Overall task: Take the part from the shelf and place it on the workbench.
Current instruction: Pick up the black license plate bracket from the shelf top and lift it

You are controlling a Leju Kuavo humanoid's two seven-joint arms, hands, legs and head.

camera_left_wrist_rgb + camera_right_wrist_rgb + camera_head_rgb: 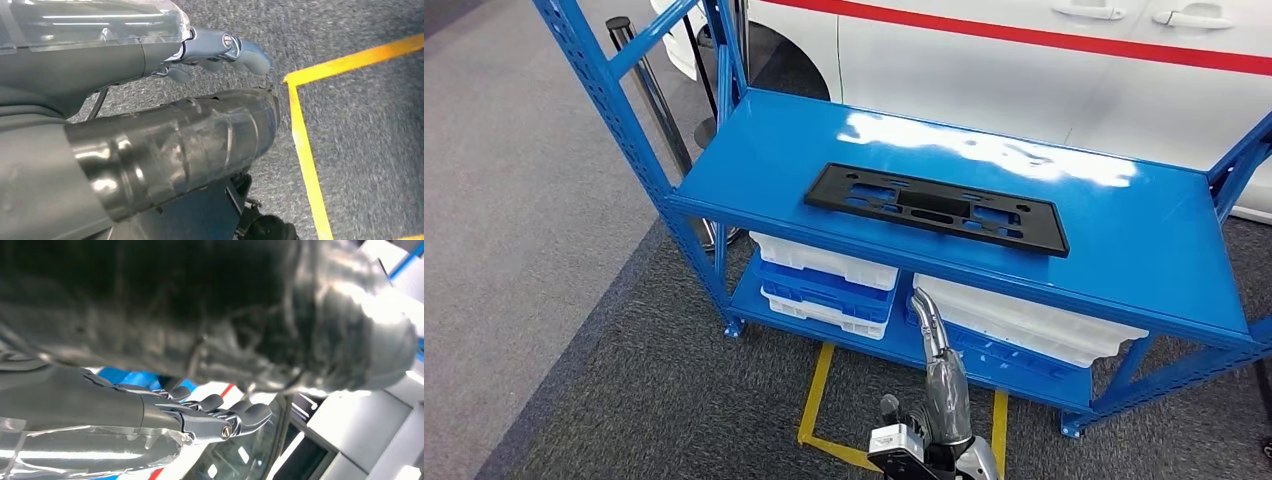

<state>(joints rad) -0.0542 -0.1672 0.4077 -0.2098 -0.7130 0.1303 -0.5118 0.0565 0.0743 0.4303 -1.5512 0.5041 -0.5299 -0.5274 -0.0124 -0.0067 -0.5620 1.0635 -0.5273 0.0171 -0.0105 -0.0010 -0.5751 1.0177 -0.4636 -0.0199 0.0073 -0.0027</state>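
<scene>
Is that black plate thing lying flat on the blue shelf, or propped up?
Flat. The black part lies on the blue shelf, its whole outline resting on the top; nothing props it up.

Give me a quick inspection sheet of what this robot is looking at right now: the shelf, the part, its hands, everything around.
Surface: blue shelf, top level shiny with glare, on grey carpet.
Job's things: black part lies flat on the top level, untouched. Workbench: nothing seen.
Clutter: white and blue trays stacked on the lower level.
Hands: right hand raised, holding nothing, fingers slightly apart; left hand hangs over the floor, holding nothing.
Cables: a thin dark cable at the left wrist.
Surroundings: white car with a red stripe behind the shelf; yellow tape on the floor; a black post at the shelf's left.
</scene>
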